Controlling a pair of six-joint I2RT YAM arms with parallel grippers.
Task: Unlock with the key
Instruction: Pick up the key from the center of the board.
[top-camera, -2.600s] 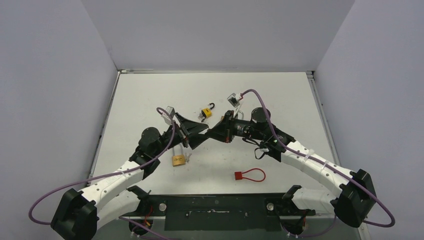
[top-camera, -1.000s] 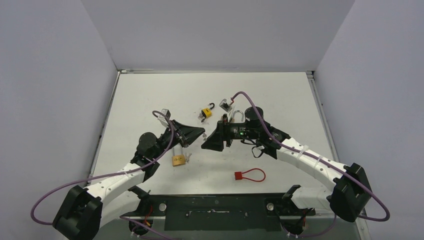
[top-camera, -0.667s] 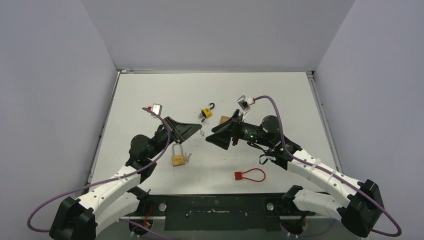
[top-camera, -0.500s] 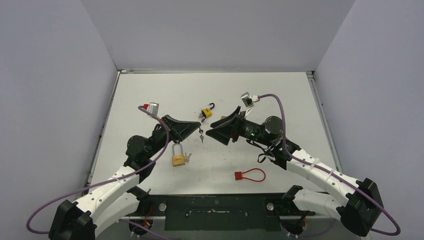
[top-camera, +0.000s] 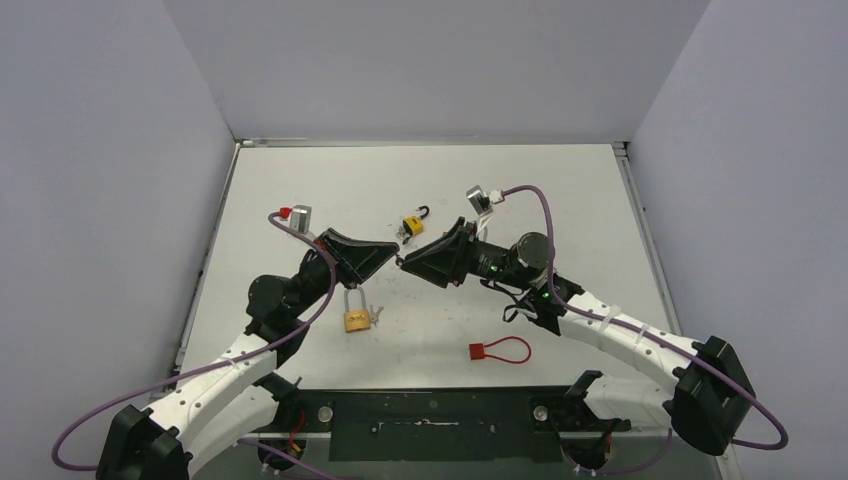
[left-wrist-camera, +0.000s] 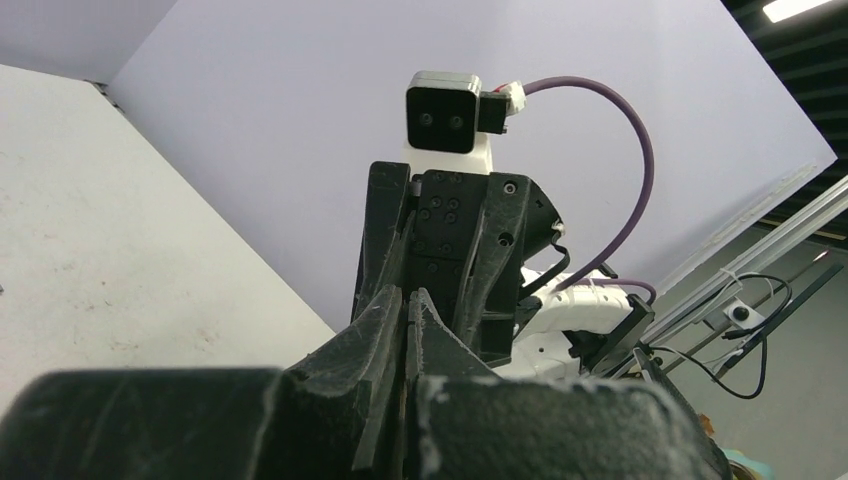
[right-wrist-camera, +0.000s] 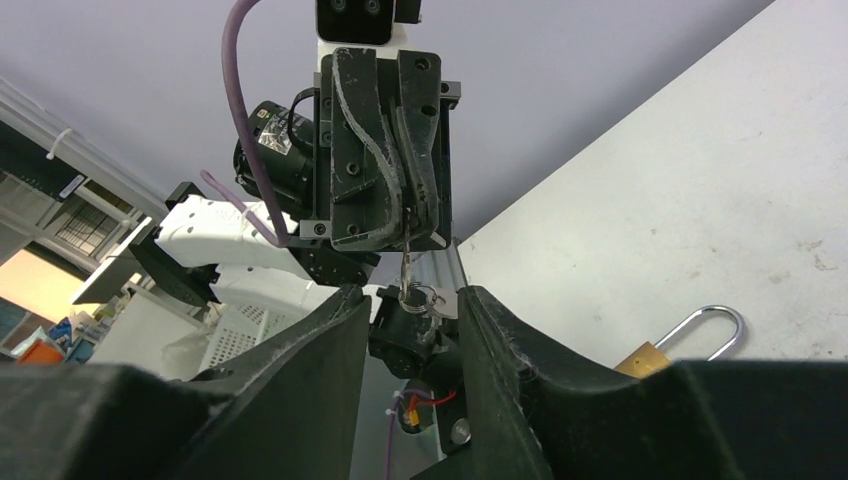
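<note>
My left gripper (top-camera: 392, 258) is shut on the key (right-wrist-camera: 409, 262), which hangs below its fingertips (right-wrist-camera: 407, 235) with a key ring (right-wrist-camera: 421, 297) and a second key on it. The right gripper (top-camera: 406, 262) meets it tip to tip above the table. In the right wrist view its jaws (right-wrist-camera: 410, 296) stand apart on either side of the ring; the silver key lies close to the right finger (right-wrist-camera: 480, 320). The left wrist view shows its fingers (left-wrist-camera: 405, 296) pressed together. A brass padlock (top-camera: 355, 319) with a closed shackle (right-wrist-camera: 706, 330) lies on the table under the left arm.
A small yellow padlock (top-camera: 411, 225) with an open black shackle lies behind the grippers. A red lock with a cable loop (top-camera: 497, 350) lies near the front right. The table's front rail (top-camera: 430, 412) carries both arm bases.
The right gripper has risen at the left gripper's tip, and its jaws have narrowed around the hanging key ring. The left arm has risen with the key.
</note>
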